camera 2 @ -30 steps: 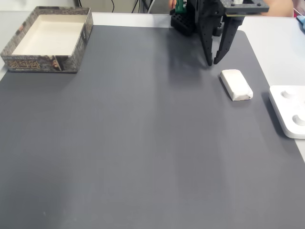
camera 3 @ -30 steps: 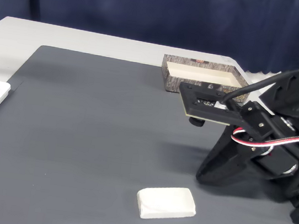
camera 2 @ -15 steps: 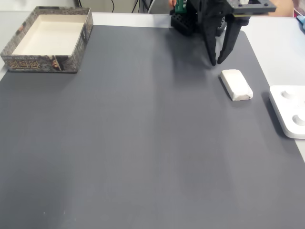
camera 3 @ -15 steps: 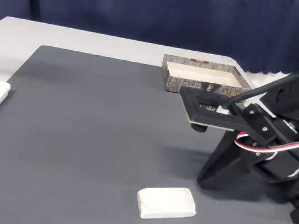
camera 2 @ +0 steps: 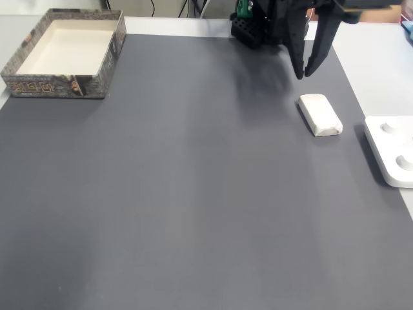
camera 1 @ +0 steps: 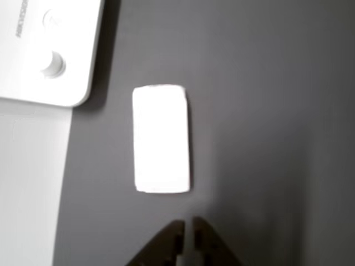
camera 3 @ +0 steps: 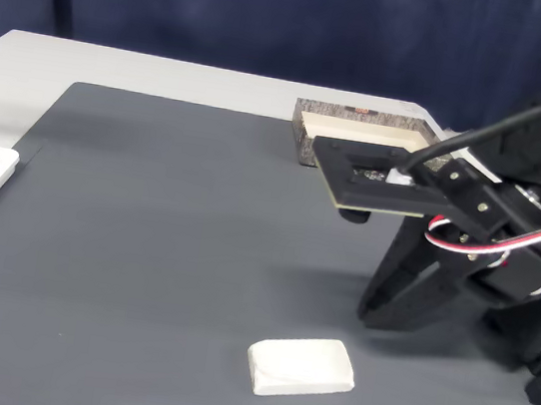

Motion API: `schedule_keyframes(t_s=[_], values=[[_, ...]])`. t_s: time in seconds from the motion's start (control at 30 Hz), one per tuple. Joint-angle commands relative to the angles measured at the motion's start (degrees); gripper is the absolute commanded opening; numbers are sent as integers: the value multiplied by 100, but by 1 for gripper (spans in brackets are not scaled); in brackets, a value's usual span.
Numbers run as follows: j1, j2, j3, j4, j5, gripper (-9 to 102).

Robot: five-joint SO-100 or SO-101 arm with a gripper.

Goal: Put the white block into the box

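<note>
The block (camera 2: 319,114) lies flat on the dark mat (camera 2: 193,194), just beside the white panel (camera 2: 392,158). Nothing holds it yet. The gripper (camera 2: 307,70) hangs above the mat near the block, its fingers a little apart and empty. The box (camera 2: 64,53) sits far off in the other corner. The grab, the carry and the drop are all left.

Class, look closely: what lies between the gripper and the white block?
Nothing: bare grey mat separates the gripper from the white block in a fixed view.

Lab-style bench: grey mat (camera 2: 193,194) on white table (camera 3: 118,65), dark blue curtain (camera 3: 277,12) behind.
</note>
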State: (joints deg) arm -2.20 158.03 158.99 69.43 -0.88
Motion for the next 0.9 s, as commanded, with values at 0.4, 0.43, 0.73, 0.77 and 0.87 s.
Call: schedule_keyframes(t_s=[0.4,0.43,0.73,0.77,0.87], values=[[-281,-3753,-2637,-677,-255,-2],[-281,-3929,-2786,-677,-290,-2],[-149,-4790,-3516,-281,-97,-2],[-141,-4878,-3604,-220,-97,-2],[-105,-5080,-3867,-185,0,-2]])
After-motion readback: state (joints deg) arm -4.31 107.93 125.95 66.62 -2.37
